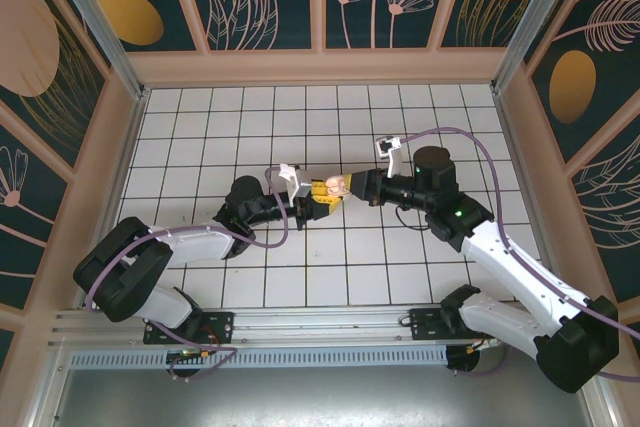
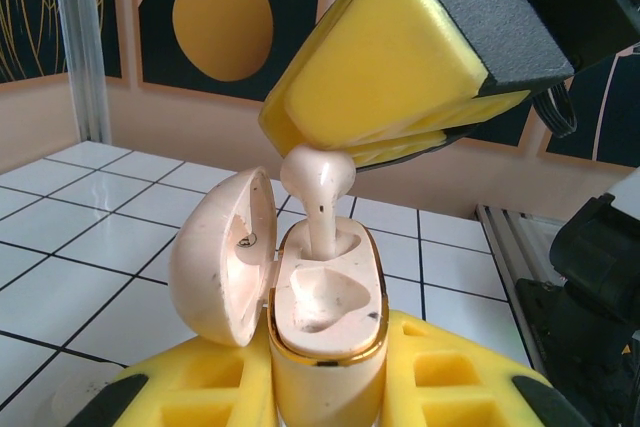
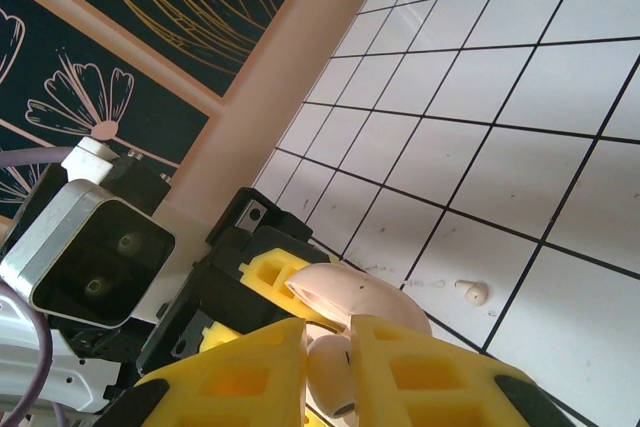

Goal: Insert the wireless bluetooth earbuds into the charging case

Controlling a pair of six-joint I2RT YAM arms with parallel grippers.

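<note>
Our left claw (image 2: 330,387) grips the case (image 2: 325,302), hiding its base. Pinkish and gold-rimmed, it stands open; our right claw (image 3: 328,339) pinches an earbud (image 2: 318,179).

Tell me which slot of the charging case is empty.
The nearer slot in the left wrist view; the farther one has the earbud standing in it.

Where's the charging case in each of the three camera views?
Top external: charging case mid-table, where the two arms meet.
Left wrist: case bottom centre, lid open leftward.
Right wrist: case bottom centre, just beyond the right fingers.
Shared landmark: those yellow right fingers, pinching the earbud.
</note>
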